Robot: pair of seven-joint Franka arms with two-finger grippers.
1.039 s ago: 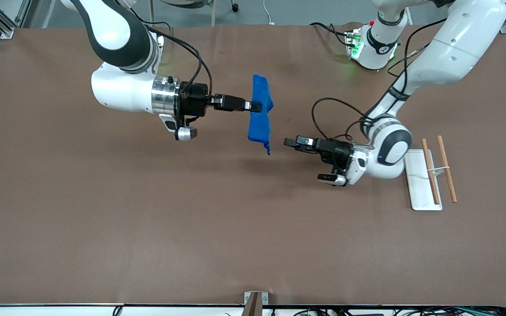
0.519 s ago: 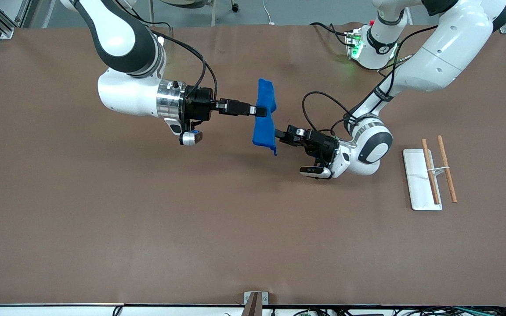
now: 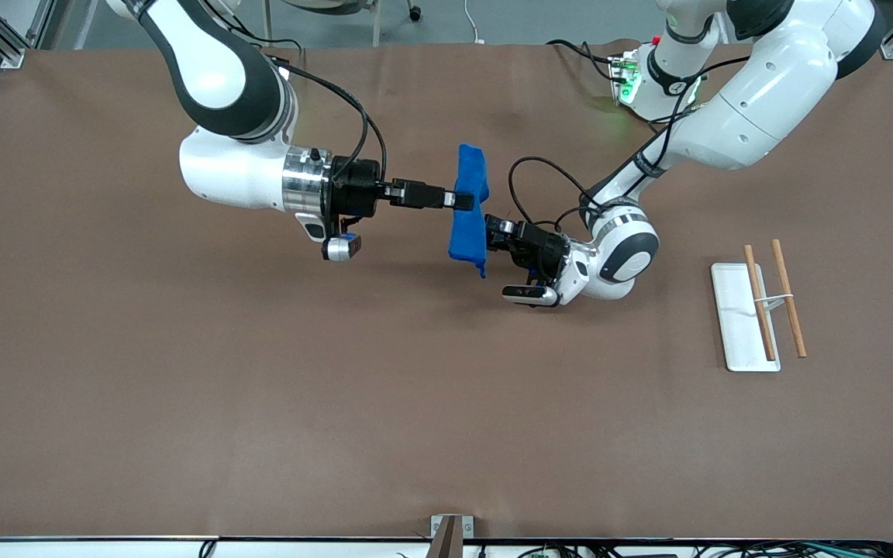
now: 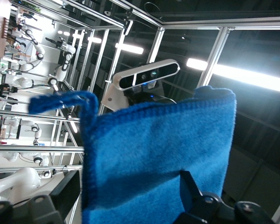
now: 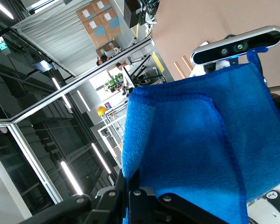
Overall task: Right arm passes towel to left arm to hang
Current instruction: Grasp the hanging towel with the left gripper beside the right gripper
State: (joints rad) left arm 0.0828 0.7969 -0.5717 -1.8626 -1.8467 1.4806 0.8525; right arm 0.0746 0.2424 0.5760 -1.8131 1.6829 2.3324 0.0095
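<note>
The riskiest part of this handover is the timing: if the right gripper [image 3: 463, 201] lets go before the left gripper [image 3: 491, 232] has truly closed on cloth, the towel [image 3: 468, 209] would drop to the table [image 3: 183, 387]; if both pull while clamped, the cloth could be tugged out of one grasp or bunch awkwardly for hanging. The towel hangs in the air over the middle of the table, between the two arms, draped as a narrow vertical fold. The right gripper's fingers are pinched on its upper part, and the right wrist view shows the cloth [image 5: 196, 149] spreading out from between them. The left gripper sits at the towel's lower part, with cloth [image 4: 158, 163] lying between its two fingers [image 4: 191, 191] in the left wrist view; they appear spread with a gap, not yet squeezing, so the grasp looks unfinished. The corner loop [image 4: 65, 100] sticks out free at the edge. A rack [image 3: 749, 316] lies toward the left arm's end of the table.
</note>
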